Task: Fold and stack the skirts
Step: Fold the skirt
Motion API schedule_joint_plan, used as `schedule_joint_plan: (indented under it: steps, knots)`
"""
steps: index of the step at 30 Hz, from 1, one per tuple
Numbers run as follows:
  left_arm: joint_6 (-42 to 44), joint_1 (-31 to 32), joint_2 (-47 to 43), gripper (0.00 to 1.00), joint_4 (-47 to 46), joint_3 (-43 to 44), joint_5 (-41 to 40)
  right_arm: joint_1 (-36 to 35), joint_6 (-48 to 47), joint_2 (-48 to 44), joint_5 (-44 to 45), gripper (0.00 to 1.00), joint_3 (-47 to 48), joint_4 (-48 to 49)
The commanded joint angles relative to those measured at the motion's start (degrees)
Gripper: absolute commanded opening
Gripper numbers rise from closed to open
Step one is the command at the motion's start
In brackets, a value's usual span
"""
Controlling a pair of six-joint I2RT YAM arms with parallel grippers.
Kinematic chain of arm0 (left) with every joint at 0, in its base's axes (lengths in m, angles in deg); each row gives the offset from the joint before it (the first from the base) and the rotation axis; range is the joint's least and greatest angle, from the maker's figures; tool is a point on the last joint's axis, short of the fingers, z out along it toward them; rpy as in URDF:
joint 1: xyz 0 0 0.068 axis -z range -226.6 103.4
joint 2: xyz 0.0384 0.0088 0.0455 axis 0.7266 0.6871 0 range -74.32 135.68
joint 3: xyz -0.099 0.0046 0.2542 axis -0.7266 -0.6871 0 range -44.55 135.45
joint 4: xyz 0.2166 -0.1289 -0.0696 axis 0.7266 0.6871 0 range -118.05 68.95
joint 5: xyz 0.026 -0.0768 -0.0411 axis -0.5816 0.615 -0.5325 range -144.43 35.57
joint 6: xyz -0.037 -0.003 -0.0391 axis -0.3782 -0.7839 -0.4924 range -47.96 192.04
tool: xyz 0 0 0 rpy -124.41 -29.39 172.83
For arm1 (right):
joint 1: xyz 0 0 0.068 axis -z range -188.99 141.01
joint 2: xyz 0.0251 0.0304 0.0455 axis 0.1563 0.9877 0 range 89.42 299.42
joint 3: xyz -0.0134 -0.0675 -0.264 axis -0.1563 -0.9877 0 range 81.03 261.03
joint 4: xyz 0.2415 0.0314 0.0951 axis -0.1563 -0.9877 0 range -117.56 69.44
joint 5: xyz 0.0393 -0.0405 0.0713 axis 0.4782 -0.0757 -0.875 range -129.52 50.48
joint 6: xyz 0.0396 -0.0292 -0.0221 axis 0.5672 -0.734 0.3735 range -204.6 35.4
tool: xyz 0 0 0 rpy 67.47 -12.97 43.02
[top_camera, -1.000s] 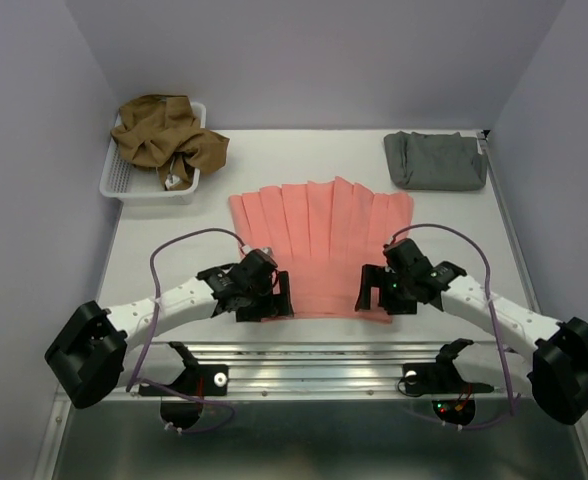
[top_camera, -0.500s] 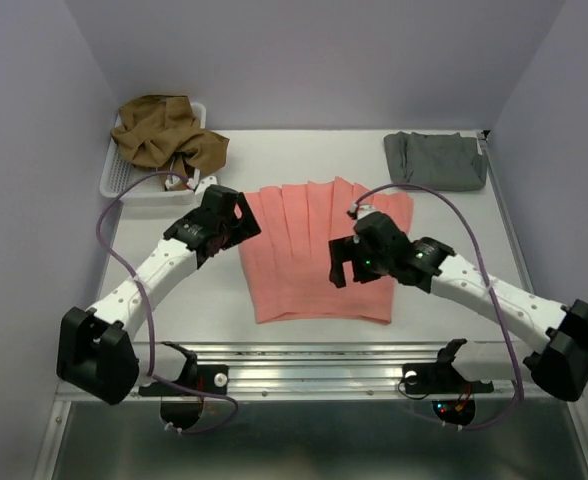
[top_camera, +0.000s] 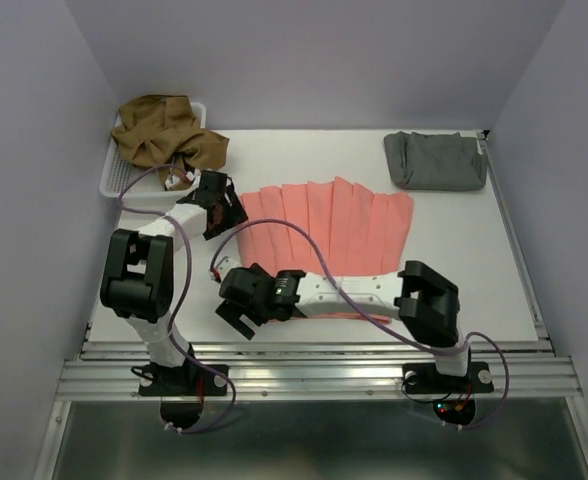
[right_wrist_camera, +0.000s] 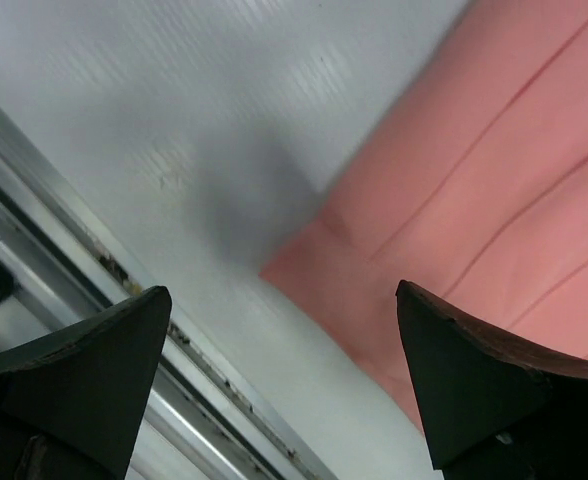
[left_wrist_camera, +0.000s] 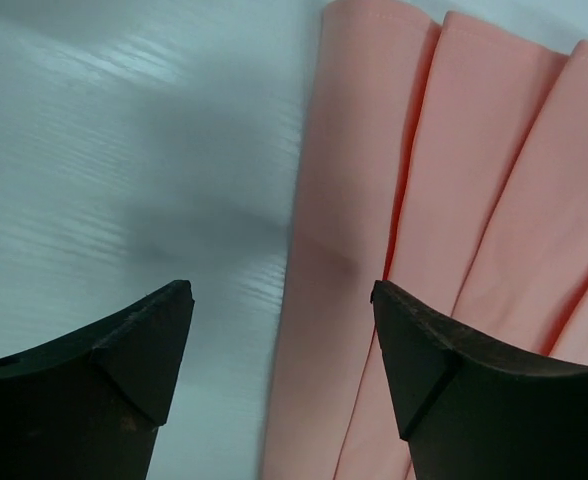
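We see left end effector (left_wrist_camera: 280, 288) released, pink skirt (left_wrist_camera: 454, 200) edge directly below it. Right end effector (right_wrist_camera: 283, 290) also released, skirt corner below it, nothing gripped.

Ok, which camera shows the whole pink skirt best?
Top external: the salmon-pink skirt lies fanned out, only its near edge behind the right arm. Left wrist shows just an edge with pleats; right wrist, one corner.

The salmon-pink pleated cloth skirt (top_camera: 324, 225) lies spread flat in the middle of the worktop (top_camera: 454, 250). Behind it, to the right, lies the folded grey cloth skirt (top_camera: 434, 160). Behind it, to the left, the white plastic mesh basket (top_camera: 124, 185) holds the crumpled olive-brown cloth skirt (top_camera: 164, 130). The left tool (top_camera: 226, 212) is at the spread skirt's far left corner, and the right tool (top_camera: 234, 315) is at its near left corner.
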Motion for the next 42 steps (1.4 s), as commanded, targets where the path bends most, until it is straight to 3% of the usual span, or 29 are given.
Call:
schedule_joint_plan:
  steps: [1, 8, 9, 11, 13, 14, 15, 16, 17, 22, 26, 32, 42]
  knots:
    - [2.4, 0.2, 4.1, 0.81, -4.5, 2.6, 2.9, -0.7, -2.2, 5.9, 4.6, 1.00, 8.2, -2.7]
    - [3.6, 0.3, 8.0, 0.54, -6.4, 2.9, 5.0, -1.3, -0.6, 13.6, 6.1, 0.98, 12.0, -7.6]
    - [3.7, 0.3, 8.5, 0.46, -6.4, 2.8, 5.0, -1.3, 0.4, 14.2, 6.0, 0.94, 12.1, -7.7]
    - [3.5, 0.3, 9.1, 0.43, -6.9, 2.4, 5.0, -1.3, 1.0, 14.3, 5.0, 0.88, 11.5, -7.4]
    - [3.8, 0.3, 10.5, 0.32, -5.8, 2.8, 4.8, -1.3, 2.0, 14.0, 4.8, 0.75, 10.8, -7.2]
    - [3.9, 0.4, 10.7, 0.23, -5.5, 3.5, 4.9, -1.3, 2.2, 14.0, 4.5, 0.70, 10.0, -7.2]
    - [3.8, 0.4, 10.8, 0.19, -5.4, 3.5, 4.9, -1.3, 2.3, 13.9, 4.5, 0.66, 9.7, -7.2]
    - [3.7, 0.4, 10.8, 0.05, -5.3, 3.5, 4.4, -1.3, 2.9, 13.8, 4.2, 0.56, 9.1, -7.2]
    - [3.6, 0.4, 10.8, 0.00, -4.9, 3.6, 4.4, -1.3, 3.0, 13.6, 3.9, 0.51, 8.6, -7.1]
    - [3.9, 0.4, 9.8, 0.00, -5.0, 2.9, 3.4, -1.3, 3.5, 12.2, 4.1, 0.17, 6.8, -6.5]
    - [3.5, 0.4, 5.3, 0.00, -6.3, 0.8, 0.6, -1.3, 2.8, 8.9, 5.2, 0.01, 5.3, -3.4]
    - [2.5, 0.4, -5.0, 0.00, -9.4, -3.1, -2.5, -1.3, 0.7, 0.8, 1.2, 0.01, 0.1, 3.9]
    - [2.5, 0.4, -15.8, 0.00, -6.3, -2.5, -6.9, -1.3, 0.7, -8.2, -0.3, 0.01, -4.4, 7.7]
